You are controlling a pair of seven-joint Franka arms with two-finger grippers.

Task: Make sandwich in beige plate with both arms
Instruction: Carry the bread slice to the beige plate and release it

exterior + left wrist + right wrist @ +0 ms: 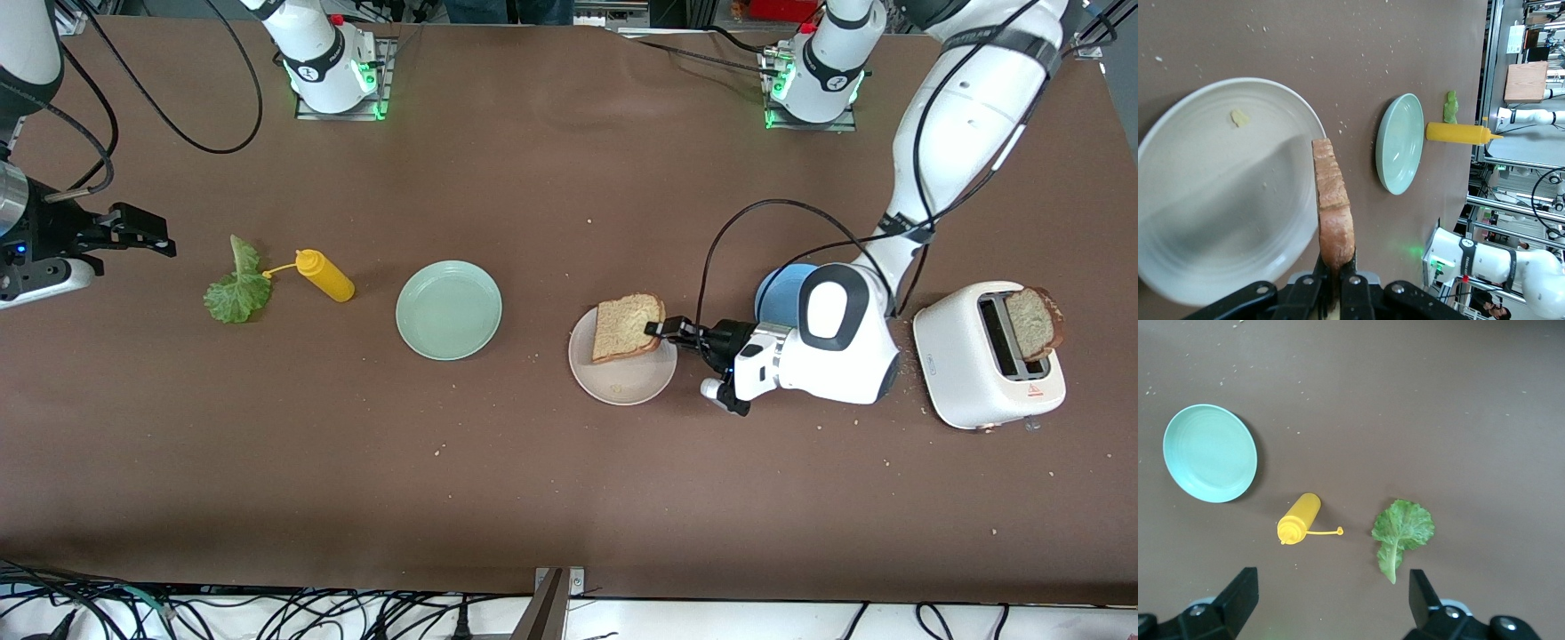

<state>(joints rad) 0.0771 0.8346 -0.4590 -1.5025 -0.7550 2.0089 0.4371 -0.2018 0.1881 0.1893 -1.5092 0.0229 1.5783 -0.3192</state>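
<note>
Left gripper (660,327): pinched on the edge of a brown toast slice (627,326), holding it tilted over the beige plate (622,384); in the left wrist view the slice (1333,207) stands on edge between the pressed fingers (1350,283), above the plate's rim (1178,280). Right gripper (133,233): fingers spread wide, holding nothing, waiting in the air over the right arm's end of the desk (533,498), near the lettuce leaf (236,289). Lettuce leaf: flat on the desk, just beside a yellow squeeze bottle (324,276) lying on its side. Mint-green plate (449,309): between the bottle and the beige plate. Blue plate (781,289): partly hidden under the left arm. White toaster (969,369): at the left arm's end, a second toast slice (1031,322) standing up out of its slot.
</note>
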